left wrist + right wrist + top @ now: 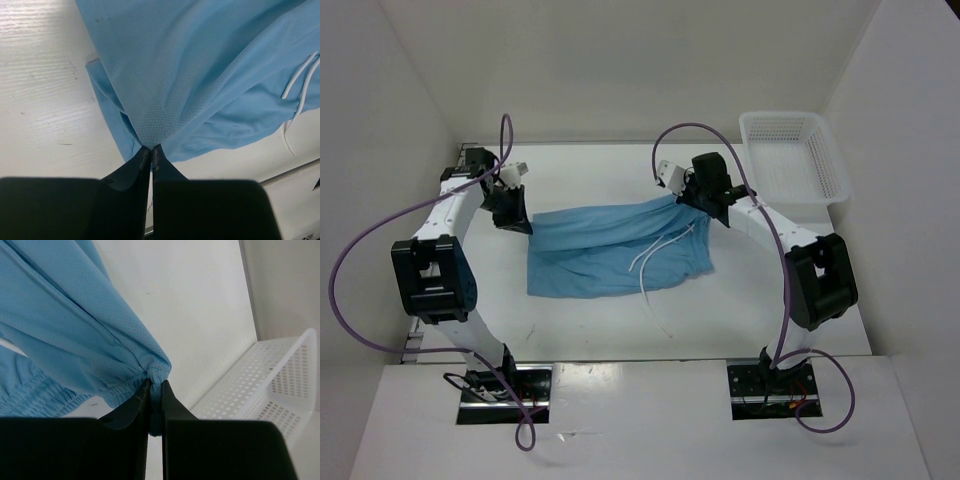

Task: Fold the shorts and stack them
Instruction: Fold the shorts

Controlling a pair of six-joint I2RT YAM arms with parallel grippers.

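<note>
- While the left gripper (151, 151) is clamped on one corner and the right gripper (156, 386) on the other, the shorts (610, 250) span between them
- Long axis runs left to right; near edge rests on the table (620, 335)

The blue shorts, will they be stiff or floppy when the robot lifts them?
Probably floppy: the shorts sag between the left gripper and the right gripper, which pinch two of their corners. Likely light, since small fingertip pinches hold that edge up. The white drawstring hangs loose, so it may swing or snag.
</note>
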